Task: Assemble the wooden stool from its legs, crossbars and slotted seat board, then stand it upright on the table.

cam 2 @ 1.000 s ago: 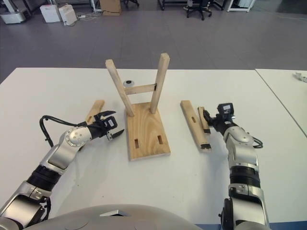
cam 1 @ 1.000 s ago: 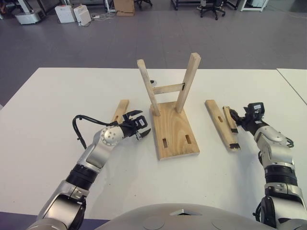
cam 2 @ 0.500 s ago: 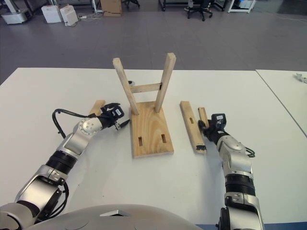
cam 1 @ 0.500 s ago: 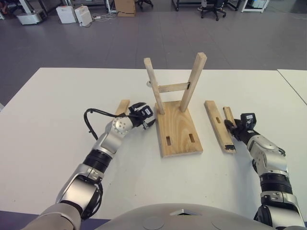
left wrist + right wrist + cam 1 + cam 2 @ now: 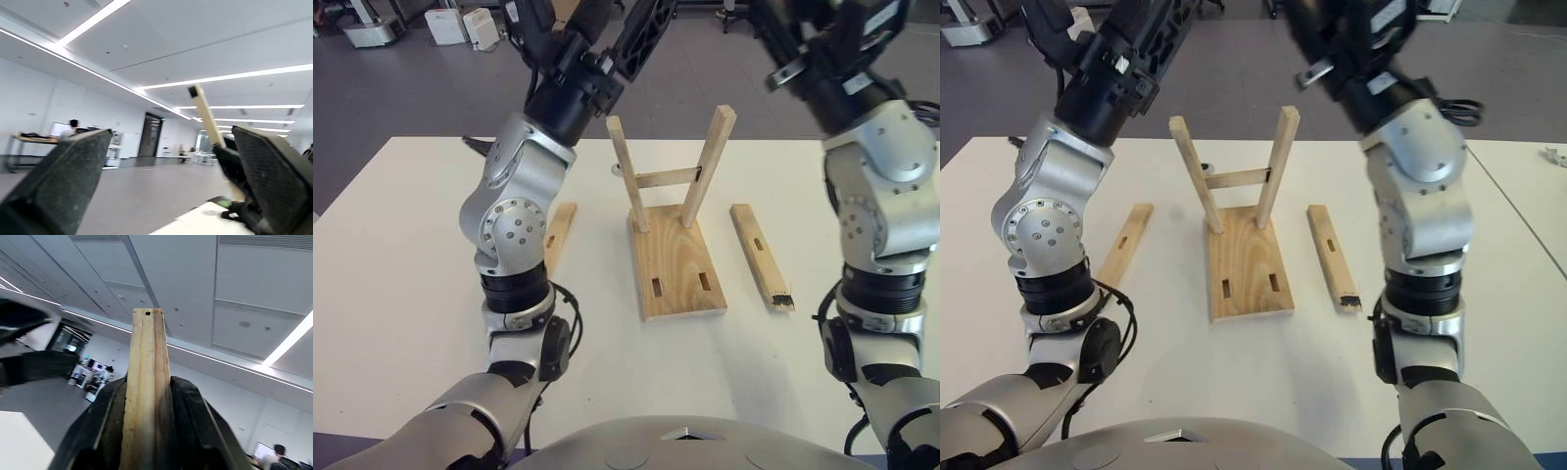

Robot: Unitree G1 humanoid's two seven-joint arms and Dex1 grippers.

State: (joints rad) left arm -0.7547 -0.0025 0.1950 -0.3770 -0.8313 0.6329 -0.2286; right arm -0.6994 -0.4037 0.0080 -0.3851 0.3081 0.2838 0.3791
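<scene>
The slotted seat board (image 5: 677, 264) lies flat in the middle of the white table (image 5: 401, 284). Two legs (image 5: 705, 166) joined by a crossbar (image 5: 664, 179) stand up from its far end. One loose leg (image 5: 558, 233) lies to its left, and a slotted leg (image 5: 760, 266) with black on its near end lies to its right. Both arms are raised high above the table. My right gripper (image 5: 146, 387) is shut on a short wooden crossbar (image 5: 145, 347) that points up. My left gripper (image 5: 171, 134) is open and holds nothing; the right arm's crossbar (image 5: 208, 120) shows beyond it.
A small round grey object (image 5: 619, 168) sits on the table behind the standing legs. Another white table (image 5: 920, 162) adjoins at the far right. Open table surface lies in front of the seat board. Office chairs and boxes stand on the floor beyond.
Both arms have swung up from the table to well above it. The right gripper took the short crossbar from beside the slotted leg and lifted it. The left gripper left the seat board's left side.
</scene>
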